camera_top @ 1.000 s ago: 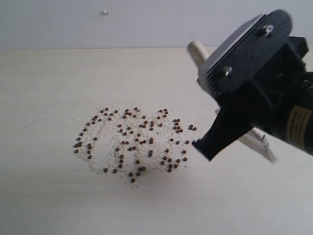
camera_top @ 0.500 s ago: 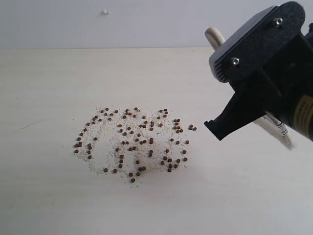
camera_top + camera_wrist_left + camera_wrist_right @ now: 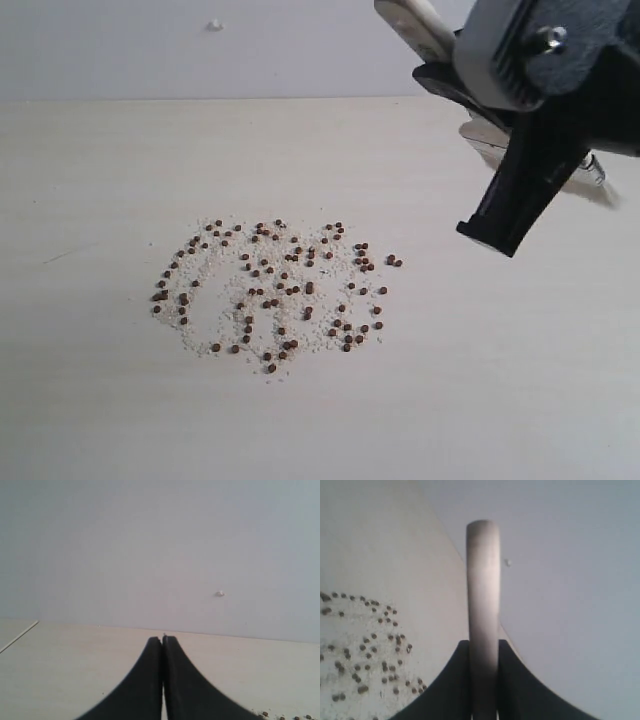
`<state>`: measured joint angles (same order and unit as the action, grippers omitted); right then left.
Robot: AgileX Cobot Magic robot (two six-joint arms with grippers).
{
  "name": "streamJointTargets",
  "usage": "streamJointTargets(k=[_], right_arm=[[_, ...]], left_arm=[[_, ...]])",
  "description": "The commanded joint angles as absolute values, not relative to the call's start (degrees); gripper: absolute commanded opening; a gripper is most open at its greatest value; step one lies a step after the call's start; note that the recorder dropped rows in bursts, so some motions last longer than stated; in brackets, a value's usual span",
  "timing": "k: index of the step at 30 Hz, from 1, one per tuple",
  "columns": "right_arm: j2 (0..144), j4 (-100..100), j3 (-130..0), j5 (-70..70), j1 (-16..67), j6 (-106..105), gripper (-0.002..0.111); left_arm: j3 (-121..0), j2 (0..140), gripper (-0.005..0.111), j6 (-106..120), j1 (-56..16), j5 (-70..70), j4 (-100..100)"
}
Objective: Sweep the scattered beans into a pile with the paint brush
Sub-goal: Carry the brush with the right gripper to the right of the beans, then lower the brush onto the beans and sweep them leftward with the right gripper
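The beans (image 3: 275,290) lie scattered in a loose ring-shaped patch mid-table, mixed with pale crumbs. They also show in the right wrist view (image 3: 365,645) and a few at the frame edge in the left wrist view (image 3: 280,716). My right gripper (image 3: 450,72) hangs above the table at the upper right, shut on the paint brush (image 3: 415,22) by its pale handle (image 3: 482,580), which sticks out past the fingertips (image 3: 483,645). The brush head end (image 3: 592,172) trails behind the gripper, mostly hidden. My left gripper (image 3: 162,640) is shut with nothing in it, well above the table.
The pale wooden table (image 3: 100,160) ends at a plain grey wall behind, which has a small white spot (image 3: 214,25). Bare tabletop surrounds the bean patch on all sides.
My right gripper has risen with the brush. The beans have not moved.
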<state>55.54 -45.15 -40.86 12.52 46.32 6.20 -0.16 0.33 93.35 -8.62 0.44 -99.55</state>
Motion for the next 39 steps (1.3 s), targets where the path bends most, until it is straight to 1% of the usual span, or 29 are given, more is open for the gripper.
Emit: streamJointTargets(k=[1, 2, 4, 5, 7, 8, 10, 12, 15, 19, 25, 29, 39], right_arm=[[55.05, -12.85, -36.18, -6.54, 37.58, -22.06, 0.000], [55.92, -2.33, -34.59, -11.64, 35.52, -27.61, 0.000], [57.43, 11.65, -32.53, -16.10, 32.17, -37.78, 0.000], [58.84, 21.89, -31.41, -18.60, 30.45, -45.01, 0.000], [61.49, 36.14, -29.72, -26.58, 29.59, -53.43, 0.000], [63.25, 43.16, -28.56, -32.70, 29.59, -56.29, 0.000], [67.07, 52.98, -27.46, -42.30, 29.59, -57.99, 0.000], [71.96, 54.96, -25.77, -50.29, 29.70, -56.27, 0.000], [79.28, 47.63, -23.01, -60.13, 31.99, -44.69, 0.000], [89.14, 44.39, -23.24, -66.48, 36.07, -38.63, 0.000], [101.93, 44.39, -29.09, -66.85, 39.69, -37.17, 0.000], [107.73, 43.30, -33.76, -64.80, 41.45, -37.40, 0.000], [111.88, 41.99, -44.11, -53.02, 45.33, -37.58, 0.000]], left_arm=[[0.00, 0.00, 0.000, 92.97, -8.54, 0.00, -99.95], [0.00, 0.00, 0.000, 92.97, -8.54, 0.00, -99.95], [0.00, 0.00, 0.000, 92.97, -8.54, 0.00, -99.95], [0.00, 0.00, 0.000, 92.97, -8.54, 0.00, -99.95], [0.00, 0.00, 0.000, 92.97, -8.54, 0.00, -99.95], [0.00, 0.00, 0.000, 92.97, -8.54, 0.00, -99.95], [0.00, 0.00, 0.000, 92.97, -8.54, 0.00, -99.95], [0.00, 0.00, 0.000, 92.97, -8.54, 0.00, -99.95], [0.00, 0.00, 0.000, 92.97, -8.54, 0.00, -99.95], [0.00, 0.00, 0.000, 92.97, -8.54, 0.00, -99.95], [0.00, 0.00, 0.000, 92.97, -8.54, 0.00, -99.95], [0.00, 0.00, 0.000, 92.97, -8.54, 0.00, -99.95], [0.00, 0.00, 0.000, 92.97, -8.54, 0.00, -99.95]])
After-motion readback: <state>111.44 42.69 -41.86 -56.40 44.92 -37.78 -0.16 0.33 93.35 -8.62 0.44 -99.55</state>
